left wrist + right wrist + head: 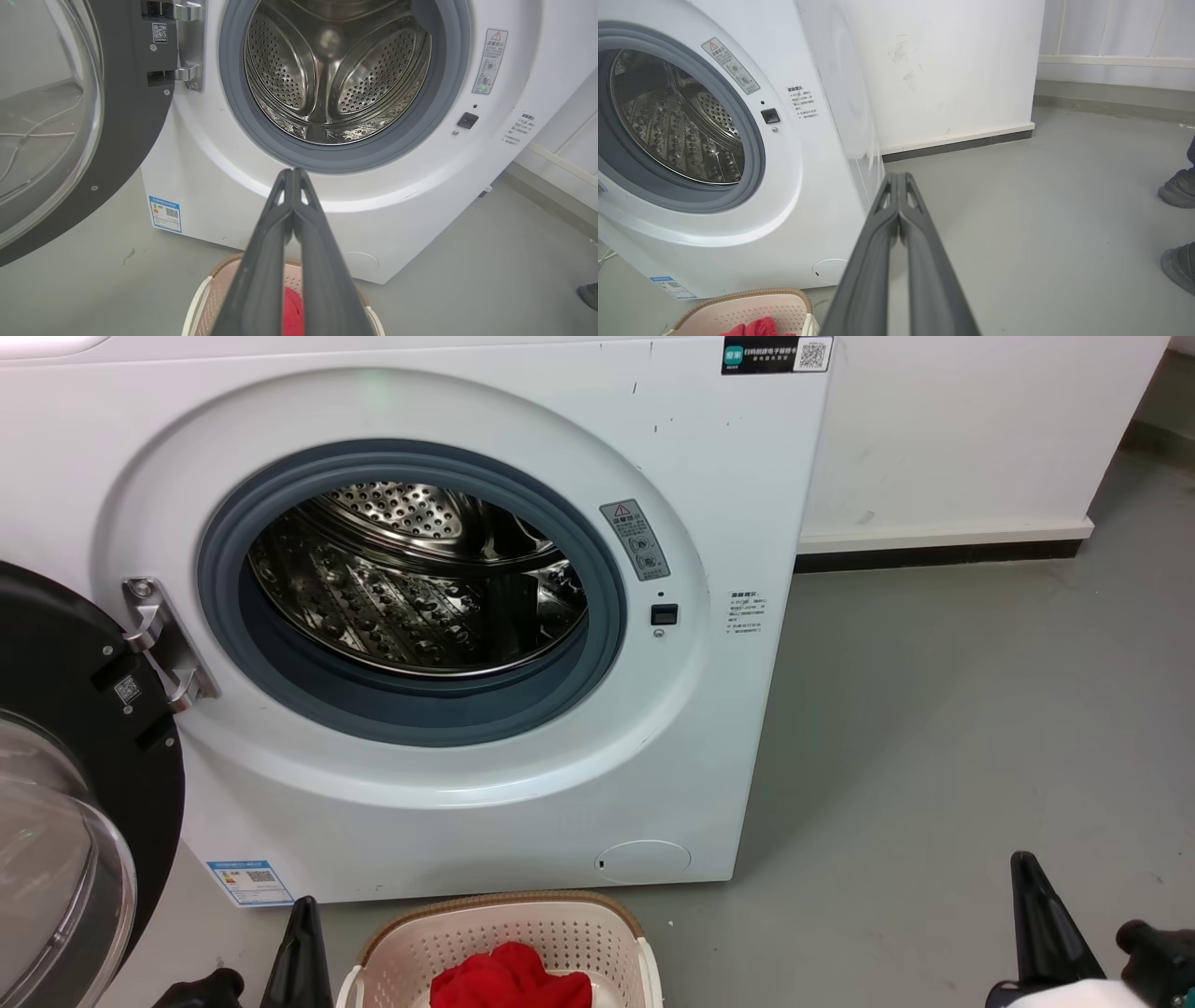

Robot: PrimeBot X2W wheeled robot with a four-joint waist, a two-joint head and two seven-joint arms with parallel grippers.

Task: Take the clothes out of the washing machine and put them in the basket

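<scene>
The white washing machine (560,411) stands with its round door (75,803) swung open to the left. Its steel drum (411,579) shows bare metal inside, also in the left wrist view (336,74) and right wrist view (677,121). On the floor in front sits the cream basket (560,924) with red clothes (509,978) lying in it. My left gripper (303,907) is shut and empty, low beside the basket's left rim. My right gripper (1027,863) is shut and empty, over the floor to the right. In the wrist views each gripper (293,171) (897,175) shows fingers pressed together.
Grey floor spreads to the right of the machine, bounded by a white wall (952,439) with a dark skirting. A person's dark shoes (1178,186) stand at the right edge of the right wrist view. The open door juts out at the left.
</scene>
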